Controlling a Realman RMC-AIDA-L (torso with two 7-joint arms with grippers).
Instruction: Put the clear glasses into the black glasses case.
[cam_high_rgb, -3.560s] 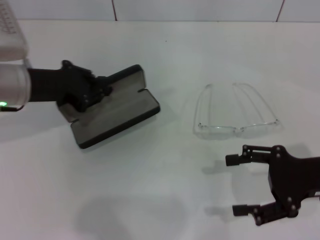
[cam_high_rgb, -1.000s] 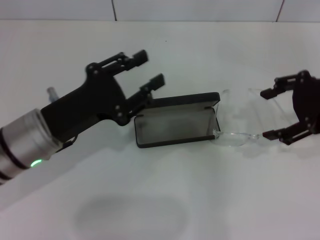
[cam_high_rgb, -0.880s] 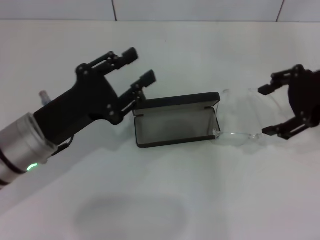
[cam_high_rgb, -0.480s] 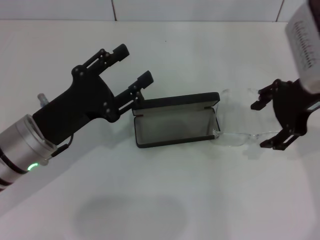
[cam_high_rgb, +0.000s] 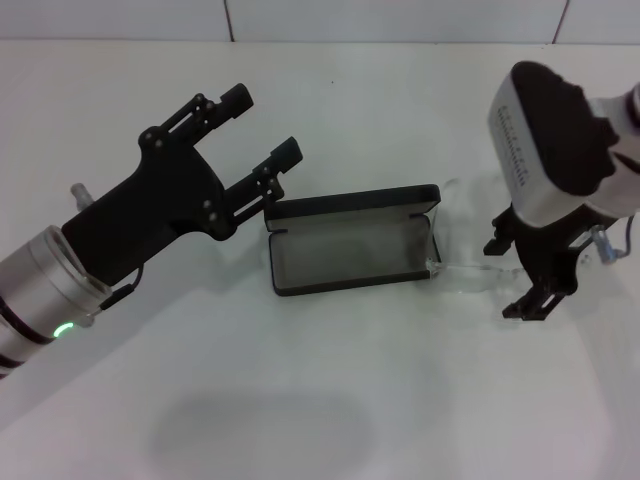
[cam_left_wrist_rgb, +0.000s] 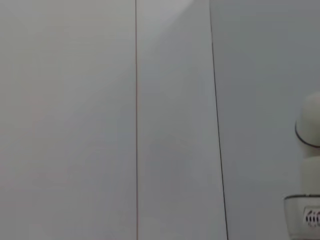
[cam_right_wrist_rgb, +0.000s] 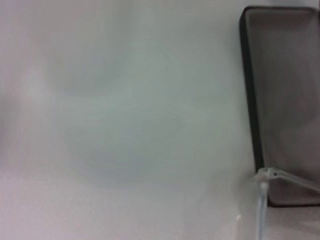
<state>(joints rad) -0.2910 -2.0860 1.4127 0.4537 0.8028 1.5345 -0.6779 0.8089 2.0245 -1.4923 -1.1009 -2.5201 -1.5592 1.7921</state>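
The head camera looked down from above and in front at the white table (cam_high_rgb: 330, 400), taking in the case (cam_high_rgb: 352, 250) at its middle and both arms. The right wrist camera sat close over the table, sharing the case (cam_right_wrist_rgb: 285, 100) end and the glasses (cam_right_wrist_rgb: 267, 190) hinge. The left wrist camera faced away, toward a wall (cam_left_wrist_rgb: 100, 120).

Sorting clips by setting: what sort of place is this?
Likely a lab test bench: a bare white table against a tiled wall, with only the black glasses case and the clear glasses laid out.
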